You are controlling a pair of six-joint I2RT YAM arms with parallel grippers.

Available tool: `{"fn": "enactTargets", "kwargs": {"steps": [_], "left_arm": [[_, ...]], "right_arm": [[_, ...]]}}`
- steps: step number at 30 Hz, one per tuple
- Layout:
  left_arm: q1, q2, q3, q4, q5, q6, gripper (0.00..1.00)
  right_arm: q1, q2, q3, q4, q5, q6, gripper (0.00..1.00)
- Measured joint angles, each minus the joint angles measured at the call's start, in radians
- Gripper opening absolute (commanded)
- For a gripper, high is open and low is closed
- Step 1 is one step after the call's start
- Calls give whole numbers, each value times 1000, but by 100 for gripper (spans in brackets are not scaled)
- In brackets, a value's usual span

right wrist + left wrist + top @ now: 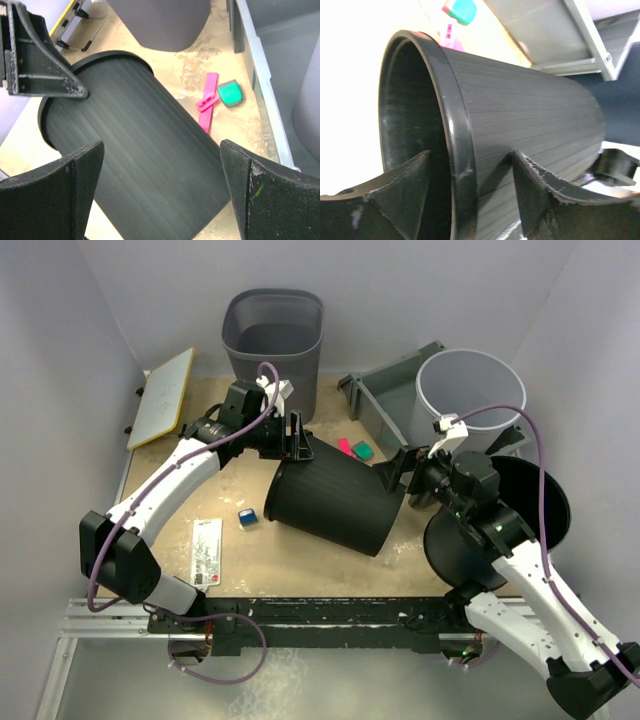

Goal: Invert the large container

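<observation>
The large black ribbed container [330, 498] lies on its side in the middle of the table, its open rim toward the left. My left gripper [297, 440] is open and straddles that rim [457, 150], one finger inside the mouth and one outside on the wall, with gaps on both sides. My right gripper [395, 475] is open and empty, hovering just above the container's closed base end [150, 165]. The left gripper's finger [40, 65] shows at the top left of the right wrist view.
A dark grey bin [273, 340] stands at the back. A translucent bucket [470, 390] and a grey tray [385, 400] are back right. A pink clip [345, 447], a teal piece [362, 451], a blue cube [245, 517], a white card [207, 552], a yellow-edged board [165, 395] and another black bin [500, 530] lie around.
</observation>
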Motion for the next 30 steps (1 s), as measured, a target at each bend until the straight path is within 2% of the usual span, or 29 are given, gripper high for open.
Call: {"fn": "enactTargets", "kwargs": {"steps": [7, 15, 20, 26, 30], "left_arm": [[-3, -29, 19, -29, -131, 76, 70], [-3, -142, -26, -18, -254, 111, 69], [-3, -190, -85, -18, -292, 112, 58], [-6, -193, -111, 8, -286, 99, 31], [-7, -205, -140, 53, -281, 85, 22]], "right_arm": [[0, 74, 40, -100, -32, 24, 100], [-1, 185, 115, -219, -93, 121, 100], [0, 189, 94, -249, -81, 132, 99], [-1, 164, 82, -269, 11, 134, 97], [-1, 112, 74, -279, 63, 172, 94]]}}
